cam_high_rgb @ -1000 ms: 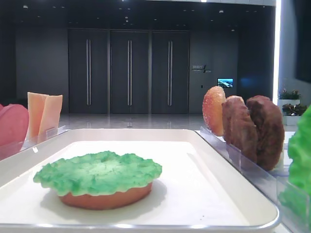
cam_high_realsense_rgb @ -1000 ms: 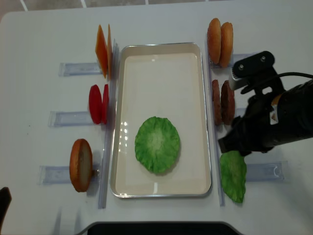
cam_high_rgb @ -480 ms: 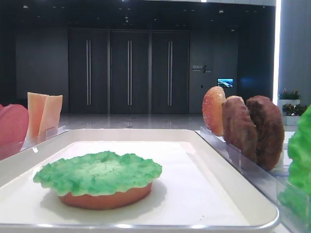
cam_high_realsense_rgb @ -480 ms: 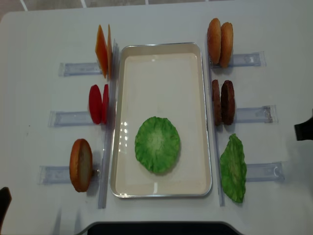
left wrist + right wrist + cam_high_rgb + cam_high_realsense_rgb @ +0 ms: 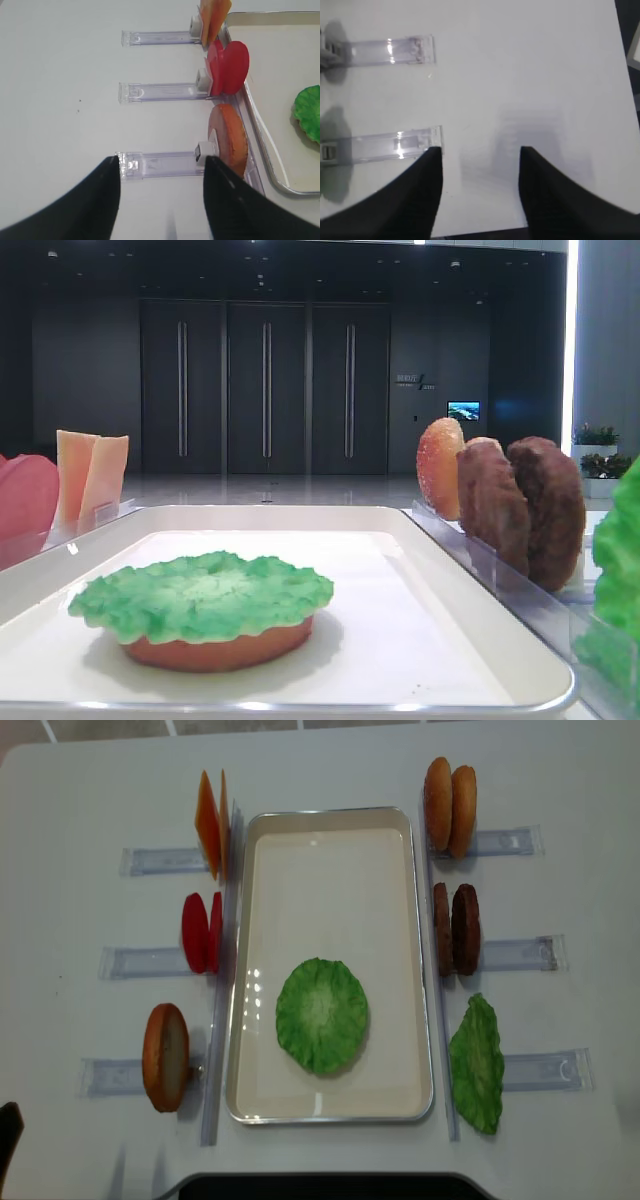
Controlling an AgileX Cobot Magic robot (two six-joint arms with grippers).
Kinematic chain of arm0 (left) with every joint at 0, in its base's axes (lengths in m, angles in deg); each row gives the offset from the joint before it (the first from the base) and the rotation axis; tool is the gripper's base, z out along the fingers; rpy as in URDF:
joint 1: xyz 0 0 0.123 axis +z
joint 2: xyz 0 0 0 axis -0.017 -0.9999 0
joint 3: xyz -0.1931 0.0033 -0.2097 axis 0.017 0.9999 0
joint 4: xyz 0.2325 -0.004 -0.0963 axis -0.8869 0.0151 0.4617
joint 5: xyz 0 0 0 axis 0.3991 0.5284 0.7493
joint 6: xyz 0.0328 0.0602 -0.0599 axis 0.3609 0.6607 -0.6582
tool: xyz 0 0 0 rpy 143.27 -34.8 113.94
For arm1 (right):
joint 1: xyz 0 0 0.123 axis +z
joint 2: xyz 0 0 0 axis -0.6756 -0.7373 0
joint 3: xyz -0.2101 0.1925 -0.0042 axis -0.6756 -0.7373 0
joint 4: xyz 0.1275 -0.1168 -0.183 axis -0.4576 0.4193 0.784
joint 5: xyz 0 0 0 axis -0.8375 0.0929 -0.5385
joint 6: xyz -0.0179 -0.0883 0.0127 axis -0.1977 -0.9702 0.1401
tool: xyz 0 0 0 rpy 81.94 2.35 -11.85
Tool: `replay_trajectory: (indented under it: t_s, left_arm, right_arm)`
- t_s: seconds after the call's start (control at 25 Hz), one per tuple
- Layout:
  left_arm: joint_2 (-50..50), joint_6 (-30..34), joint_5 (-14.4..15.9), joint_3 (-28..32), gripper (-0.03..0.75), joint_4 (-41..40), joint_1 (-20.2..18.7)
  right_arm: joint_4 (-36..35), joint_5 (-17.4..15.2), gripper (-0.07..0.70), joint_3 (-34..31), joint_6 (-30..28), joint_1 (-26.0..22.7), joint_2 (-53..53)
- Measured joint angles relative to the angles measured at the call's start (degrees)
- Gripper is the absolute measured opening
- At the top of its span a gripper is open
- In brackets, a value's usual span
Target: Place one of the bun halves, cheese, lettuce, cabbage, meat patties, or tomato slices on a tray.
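Right pincer: fingers spread, nothing between, over bare white surface beside clear holders. Left pincer: spread, empty, near upright bun half in holder. Tray: lettuce lying flat on bun half, near front end. Meat patties, second lettuce leaf right of tray; tomato slices, cheese left.

Frilly green lettuce, cream tray, dark brown patties, red tomato slices.

I can't read any text here; the small sign on the dark back wall beside the doors is too blurred.
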Motion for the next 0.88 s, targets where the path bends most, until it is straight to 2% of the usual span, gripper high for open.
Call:
replay_trajectory:
  t_s: [0.24, 0.6, 0.76, 0.88]
  left_arm:
    - [0.00, 0.00, 0.00, 0.00, 0.408, 0.00, 0.00]
    - [0.00, 0.00, 0.00, 0.00, 0.408, 0.00, 0.00]
    - [0.00, 0.00, 0.00, 0.00, 0.408, 0.00, 0.00]
    - [0.00, 0.00, 0.00, 0.00, 0.408, 0.00, 0.00]
  right_arm:
    - [-0.53, -1.65, 0.339, -0.61, 1.95, 0.00, 9.73]
    - [-0.53, -2.12, 0.339, -6.38, 3.02, 0.00, 27.80]
    - [-0.53, -1.46, 0.319, -8.97, 3.26, 0.00, 32.76]
    - [-0.53, 0.80, 0.309, -11.27, 3.37, 0.00, 35.32]
